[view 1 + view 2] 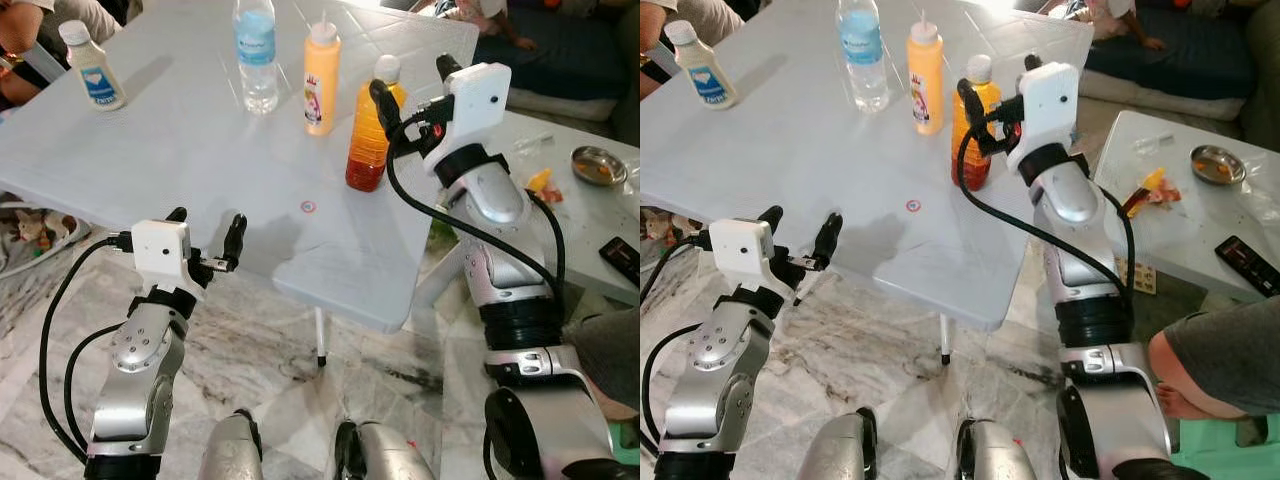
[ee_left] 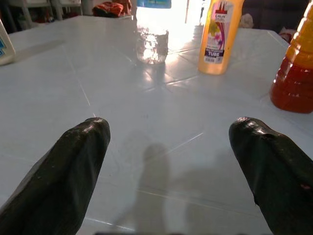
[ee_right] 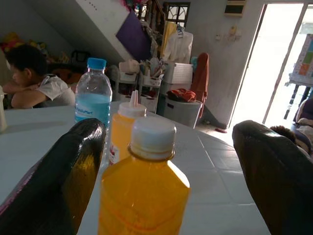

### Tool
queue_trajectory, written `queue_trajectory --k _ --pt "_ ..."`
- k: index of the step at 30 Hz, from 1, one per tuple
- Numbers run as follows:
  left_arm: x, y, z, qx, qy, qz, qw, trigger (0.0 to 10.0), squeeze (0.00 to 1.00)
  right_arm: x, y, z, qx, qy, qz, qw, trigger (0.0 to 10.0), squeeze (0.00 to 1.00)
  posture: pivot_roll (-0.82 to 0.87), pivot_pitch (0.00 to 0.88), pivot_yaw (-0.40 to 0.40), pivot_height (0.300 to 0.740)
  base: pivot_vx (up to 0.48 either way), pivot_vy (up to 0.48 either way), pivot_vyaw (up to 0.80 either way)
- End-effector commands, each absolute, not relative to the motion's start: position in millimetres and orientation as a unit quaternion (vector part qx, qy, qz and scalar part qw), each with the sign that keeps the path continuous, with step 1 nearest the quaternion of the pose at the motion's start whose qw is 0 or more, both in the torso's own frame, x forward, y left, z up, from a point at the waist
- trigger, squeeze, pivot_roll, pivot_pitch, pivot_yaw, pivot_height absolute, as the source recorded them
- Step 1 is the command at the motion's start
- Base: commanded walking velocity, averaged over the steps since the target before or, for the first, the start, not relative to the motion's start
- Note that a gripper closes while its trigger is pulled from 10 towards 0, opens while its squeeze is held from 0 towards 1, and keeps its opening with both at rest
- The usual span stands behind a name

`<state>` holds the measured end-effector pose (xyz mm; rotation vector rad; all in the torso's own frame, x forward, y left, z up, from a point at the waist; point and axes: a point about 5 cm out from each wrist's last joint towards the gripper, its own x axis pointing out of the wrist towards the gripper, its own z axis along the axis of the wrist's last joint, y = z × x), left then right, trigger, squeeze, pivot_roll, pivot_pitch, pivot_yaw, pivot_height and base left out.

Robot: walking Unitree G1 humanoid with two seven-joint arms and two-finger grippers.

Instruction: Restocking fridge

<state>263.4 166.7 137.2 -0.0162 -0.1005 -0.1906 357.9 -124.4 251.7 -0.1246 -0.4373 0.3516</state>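
Several bottles stand on the pale grey table (image 1: 180,150): an orange juice bottle (image 1: 368,140) with a white cap, a yellow squeeze bottle (image 1: 321,80), a clear water bottle (image 1: 257,55) and a white sauce bottle (image 1: 93,68) at the far left. My right gripper (image 1: 412,88) is open at the juice bottle's top. In the right wrist view the juice bottle (image 3: 144,191) stands between the two fingers, closer to one finger (image 3: 63,181). My left gripper (image 1: 207,228) is open and empty over the table's near edge, well short of the bottles.
A low white side table (image 1: 590,215) to the right carries a metal bowl (image 1: 598,165) and a black remote (image 1: 622,258). A person's knee (image 1: 1215,360) is close to my right arm. Other people sit at the far left. The table leg (image 1: 321,340) stands on the marble floor.
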Motion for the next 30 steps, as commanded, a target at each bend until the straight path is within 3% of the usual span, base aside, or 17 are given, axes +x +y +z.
queue_trajectory --k 1,26,27,28,29,30 --pt "260 169 139 -0.002 -0.049 -0.095 0.994 10.0 0.00 361 -127 258 -0.058 -0.225 0.172 0.957 10.0 0.00 0.06 0.188 -0.002 0.740 0.000 0.000 0.00" --pt "255 178 144 0.019 -0.035 -0.103 0.994 10.0 0.00 392 -109 272 -0.011 -0.199 0.215 0.956 10.0 0.00 0.12 0.232 0.036 0.740 0.000 0.000 0.00" --pt "255 178 144 0.020 -0.034 -0.104 0.994 10.0 0.00 394 -106 272 -0.008 -0.189 0.223 0.956 8.8 0.00 0.12 0.232 0.035 0.740 0.000 0.000 0.00" --pt "255 178 144 0.020 -0.034 -0.104 0.994 10.0 0.00 394 -106 272 -0.008 -0.189 0.223 0.956 8.8 0.00 0.12 0.232 0.035 0.740 0.000 0.000 0.00" --pt "255 178 145 0.020 -0.033 -0.105 0.994 10.0 0.00 395 -102 270 -0.014 -0.179 0.236 0.955 0.0 0.00 0.12 0.233 0.035 0.740 0.000 0.000 0.00" --pt "255 178 145 0.020 -0.033 -0.105 0.994 10.0 0.00 395 -102 270 -0.014 -0.179 0.236 0.955 0.0 0.00 0.12 0.233 0.035 0.740 0.000 0.000 0.00"
